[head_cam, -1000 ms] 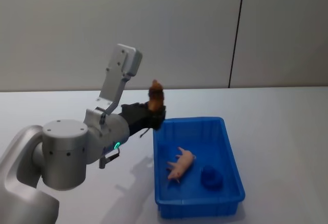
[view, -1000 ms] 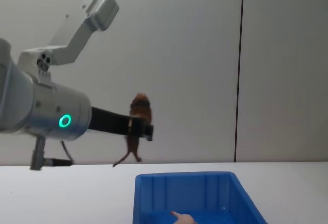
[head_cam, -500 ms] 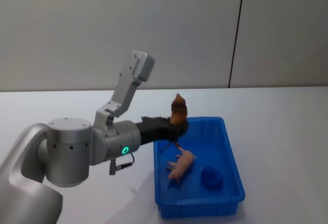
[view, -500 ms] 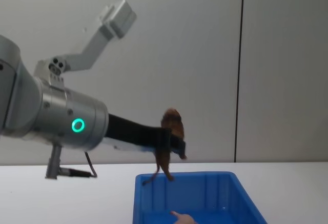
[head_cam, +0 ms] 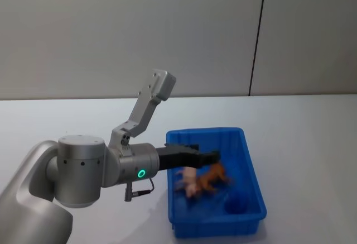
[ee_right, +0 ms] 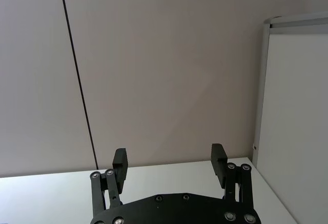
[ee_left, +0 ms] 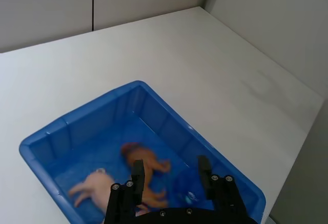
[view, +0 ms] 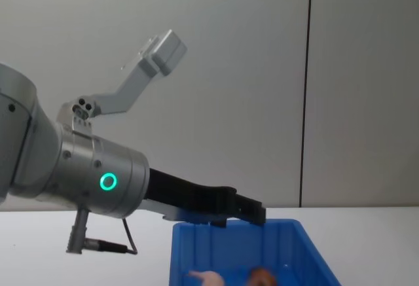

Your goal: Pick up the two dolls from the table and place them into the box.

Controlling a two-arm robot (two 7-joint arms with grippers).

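Left tool (head_cam: pixel 207 156): extended over the box (head_cam: pixel 250 168), above its open interior, fingers (ee_left: pixel 137 171) spread apart with nothing between them. In the left wrist view both fingers stand clear of the contents below.

Reddish-brown doll (head_cam: pixel 213 176): inside the box, below the left tool, blurred; whether it rests on the box floor cannot be told. In the left wrist view it lies near the middle of the box (ee_left: pixel 56 137), reddish-brown doll (ee_left: pixel 145 162).

Pale pink doll (head_cam: pixel 188 181): inside the box, just beside the reddish-brown one, on the side nearer the robot's left; pale pink doll (ee_left: pixel 92 185) in the wrist view.

Box: bright blue, standing on the white bench (head_cam: pixel 301 127).

Right tool (ee_right: pixel 170 165): raised well away from the work, facing a wall, fingers apart and empty.
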